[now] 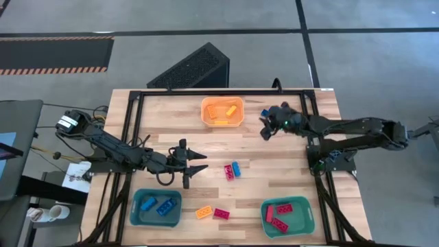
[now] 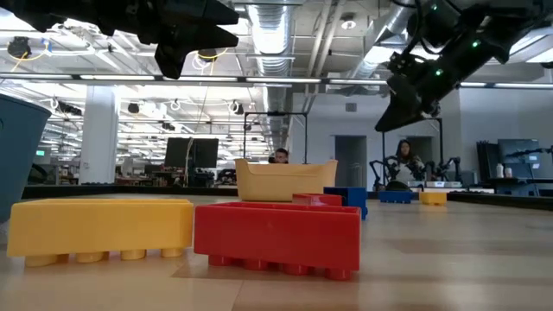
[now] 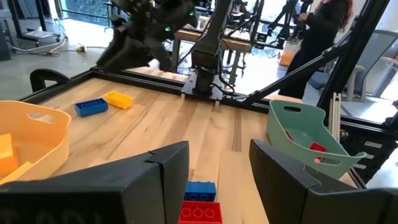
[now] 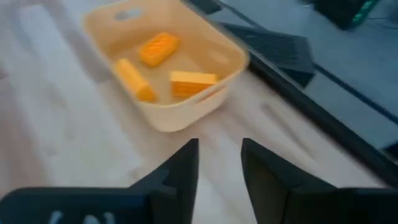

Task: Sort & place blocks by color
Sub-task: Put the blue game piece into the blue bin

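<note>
Loose blocks lie flat on the wooden table: a red and blue pair (image 1: 232, 170) mid-table, an orange one (image 1: 204, 212) and a red one (image 1: 221, 213) near the front edge, and a blue one (image 1: 264, 112) at the far right. My left gripper (image 1: 199, 163) hovers open, left of the red and blue pair (image 3: 199, 202), with nothing between its fingers. My right gripper (image 1: 265, 130) is raised above the table right of the orange bin (image 4: 163, 68). It points at the bin with a gap between its fingers (image 4: 219, 162), and it holds nothing.
The orange bin (image 1: 221, 111) at the far middle holds three orange blocks. A teal bin (image 1: 156, 208) at front left holds blue blocks, and another (image 1: 288, 216) at front right holds red ones. A yellow block (image 3: 118, 99) lies beside the far-right blue one. People stand beyond the table.
</note>
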You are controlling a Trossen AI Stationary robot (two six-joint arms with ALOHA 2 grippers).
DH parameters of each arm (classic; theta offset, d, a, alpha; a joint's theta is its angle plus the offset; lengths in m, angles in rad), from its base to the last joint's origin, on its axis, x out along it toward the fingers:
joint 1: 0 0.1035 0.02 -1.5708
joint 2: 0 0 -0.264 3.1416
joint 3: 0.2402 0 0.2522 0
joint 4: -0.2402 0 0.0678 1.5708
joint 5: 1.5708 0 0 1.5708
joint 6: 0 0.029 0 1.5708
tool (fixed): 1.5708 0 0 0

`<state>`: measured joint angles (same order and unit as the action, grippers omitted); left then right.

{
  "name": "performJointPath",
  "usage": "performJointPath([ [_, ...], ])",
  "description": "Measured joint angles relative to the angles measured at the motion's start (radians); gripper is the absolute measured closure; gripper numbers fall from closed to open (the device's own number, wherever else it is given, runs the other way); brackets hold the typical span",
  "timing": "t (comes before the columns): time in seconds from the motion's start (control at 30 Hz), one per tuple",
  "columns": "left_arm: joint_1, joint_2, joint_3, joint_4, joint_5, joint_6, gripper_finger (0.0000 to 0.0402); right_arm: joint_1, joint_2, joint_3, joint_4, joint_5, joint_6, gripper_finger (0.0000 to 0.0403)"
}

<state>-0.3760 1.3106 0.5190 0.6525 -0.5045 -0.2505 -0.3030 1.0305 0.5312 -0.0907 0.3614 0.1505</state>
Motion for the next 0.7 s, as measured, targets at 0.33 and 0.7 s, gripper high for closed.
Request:
performJointPath([
  [0.33, 0.000, 0.000, 0.000, -0.005, 0.001, -0.001, 0.0246, -0.251, 0.069, 0.000, -0.109, -0.025, 0.023, 0.0105],
  [0.7, 0.000, 0.000, 0.000, -0.008, 0.001, 0.000, 0.0246, -0.396, 0.186, 0.135, -0.182, -0.186, -0.050, 0.0069],
])
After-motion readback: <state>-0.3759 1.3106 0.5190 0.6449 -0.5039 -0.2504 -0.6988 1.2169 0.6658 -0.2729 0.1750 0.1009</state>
